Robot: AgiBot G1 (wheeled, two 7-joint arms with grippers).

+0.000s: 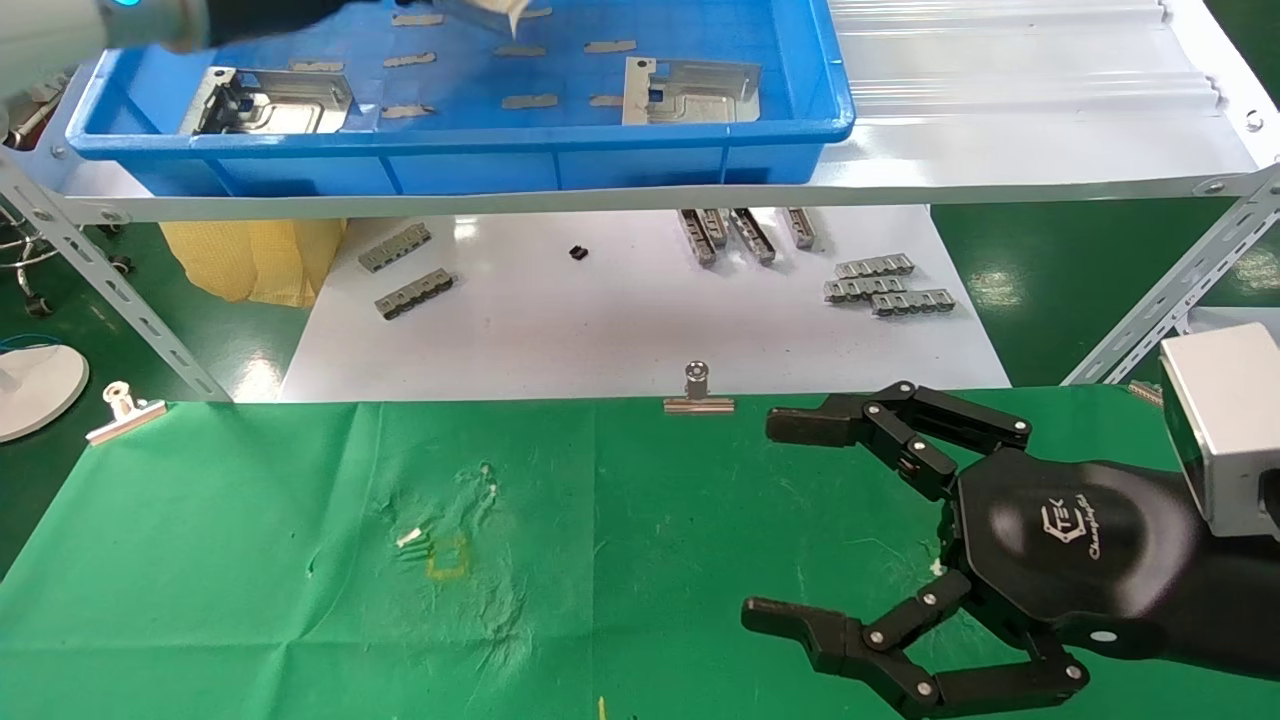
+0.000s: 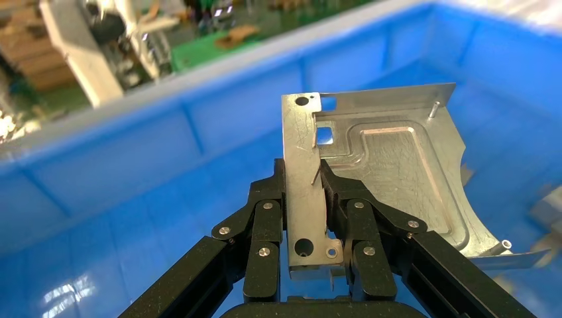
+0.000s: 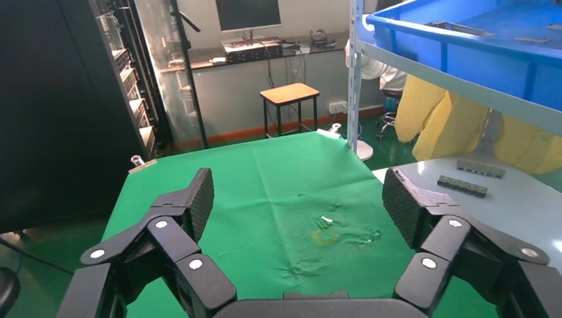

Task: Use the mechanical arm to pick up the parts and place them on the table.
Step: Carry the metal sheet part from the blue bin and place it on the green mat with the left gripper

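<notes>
part (image 2: pixel 391 169) between left jaws

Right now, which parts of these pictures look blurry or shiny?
Head view: the left arm smears at the top edge, and glare streaks the glossy white board. Left wrist view: the silvery stamped metal plate is sharp while the background blurs. Right wrist view: crisp.

Held part: silvery stamped sheet-metal plate (image 2: pixel 391 172), dull grey sheen, faint scratch marks.
Left end effector (image 2: pixel 311 218): black links, silver rivets.
Right end effector (image 1: pixel 800 520): black, white logo on palm.
Tray: bright blue plastic bin (image 1: pixel 620 160), grey tape strips (image 1: pixel 530 101) inside.
Surface: wrinkled bright green cloth (image 1: pixel 250 560), yellowish stain.
Board: glossy white panel (image 1: pixel 620 330).
</notes>
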